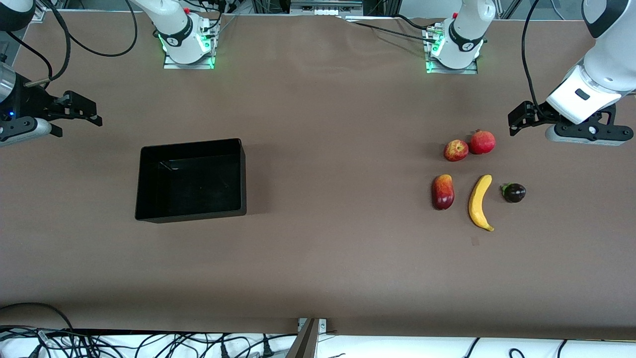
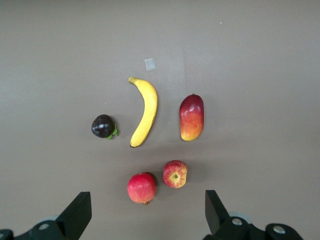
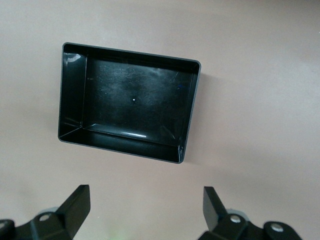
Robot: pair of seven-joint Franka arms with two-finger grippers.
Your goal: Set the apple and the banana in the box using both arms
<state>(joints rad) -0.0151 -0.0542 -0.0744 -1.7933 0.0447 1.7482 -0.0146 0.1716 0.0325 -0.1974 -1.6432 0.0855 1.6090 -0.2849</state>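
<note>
We see the left gripper point(image 1: 519, 121) held up over bare table at the left arm's end, its fingers spread wide and holding nothing; in the left wrist view the two black fingertips point(image 2: 77, 212) frame the fruit group from above. The right gripper point(image 1: 84, 110) hangs over the table at the right arm's end, likewise spread apart and empty, with the box point(image 3: 72, 90) lying under its wrist camera.

We find the box point(image 1: 144, 184) resting flat on the table toward the right arm's end, a shallow glossy black bin with nothing in it. The apple point(image 1: 455, 150) sits toward the left arm's end, red with yellowish patches, its stem dimple showing in the left wrist view point(image 2: 175, 174). It is just beside a plain red round fruit point(image 1: 482, 142). The banana point(image 1: 479, 202) lies nearer to the front camera than the apple, long, curved and yellow with a darker tip. It lies between an oval red-yellow fruit point(image 1: 443, 192) and a small dark purple fruit point(image 1: 514, 192), apart from both.
</note>
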